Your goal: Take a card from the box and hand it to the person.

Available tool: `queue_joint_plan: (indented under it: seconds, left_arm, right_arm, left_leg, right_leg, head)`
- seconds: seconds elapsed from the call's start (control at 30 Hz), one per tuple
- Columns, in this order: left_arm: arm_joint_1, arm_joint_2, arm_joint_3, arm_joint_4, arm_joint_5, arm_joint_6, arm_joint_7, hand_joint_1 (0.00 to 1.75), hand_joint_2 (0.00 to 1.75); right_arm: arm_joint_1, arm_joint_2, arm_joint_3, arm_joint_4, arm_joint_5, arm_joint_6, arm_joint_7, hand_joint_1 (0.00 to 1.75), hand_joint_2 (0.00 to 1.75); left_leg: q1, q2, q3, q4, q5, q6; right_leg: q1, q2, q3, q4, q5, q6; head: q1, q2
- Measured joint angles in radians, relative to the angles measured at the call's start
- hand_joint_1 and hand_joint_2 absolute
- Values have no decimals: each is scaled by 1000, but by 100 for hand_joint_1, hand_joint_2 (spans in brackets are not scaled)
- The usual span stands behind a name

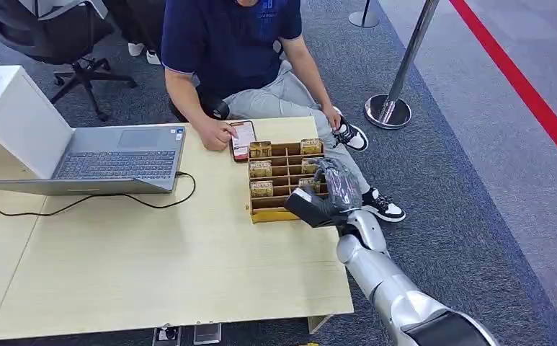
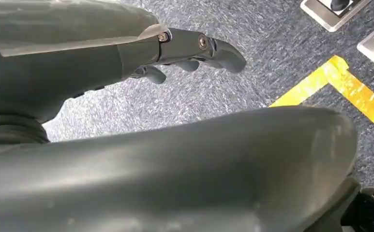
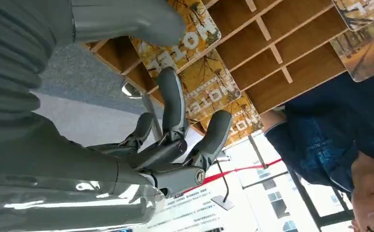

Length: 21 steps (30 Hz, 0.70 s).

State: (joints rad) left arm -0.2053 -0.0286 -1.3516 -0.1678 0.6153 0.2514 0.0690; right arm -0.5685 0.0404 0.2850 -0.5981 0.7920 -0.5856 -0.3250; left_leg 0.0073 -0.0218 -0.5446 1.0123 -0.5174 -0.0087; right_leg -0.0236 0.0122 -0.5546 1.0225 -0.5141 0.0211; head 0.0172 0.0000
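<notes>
A wooden box (image 1: 279, 210) with slotted compartments stands at the table's far right edge, with several autumn-print cards (image 1: 261, 169) upright in it. My right hand (image 1: 327, 193) hovers over the box's near right corner. In the right wrist view its thumb (image 3: 127, 19) and fingers (image 3: 172, 96) are spread on either side of the nearest "HOTEL" card (image 3: 194, 41), not closed on it. The person (image 1: 228, 43) sits across the table with one hand on a phone (image 1: 242, 140). My left hand (image 2: 185, 48) hangs over grey carpet, fingers loosely extended and holding nothing.
An open laptop (image 1: 117, 155) and a white box (image 1: 16, 115) occupy the table's left, with a black cable (image 1: 81, 203) trailing across. A metal stanchion (image 1: 388, 109) stands on the carpet to the right. An office chair (image 1: 66, 36) is behind.
</notes>
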Motion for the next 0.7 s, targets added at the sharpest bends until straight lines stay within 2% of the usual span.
queue_joint_plan:
  seconds: [0.03, 0.33, 0.7]
  left_arm:
    - [0, 0, -1, 0, 0, 0, 0, 0, 0]
    - [0, 0, -3, 0, 10, 1, 0, 0, 0]
    - [1, 0, -3, 0, 13, 9, -1, 0, 0]
  right_arm:
    - [0, 0, -1, -4, -7, 2, -3, 84, 175]
    - [6, 1, -10, -51, -38, 16, -24, 96, 175]
    - [12, 3, -11, -75, -30, 26, -20, 94, 175]
  left_leg:
    - [0, 0, 0, 0, 0, 0]
    - [0, 0, 0, 0, 0, 0]
    - [0, 0, 0, 0, 0, 0]
  right_leg:
    - [0, 0, 0, 0, 0, 0]
    - [0, 0, 0, 0, 0, 0]
    - [0, 0, 0, 0, 0, 0]
  head:
    - [0, 0]
    - [0, 0]
    - [0, 0]
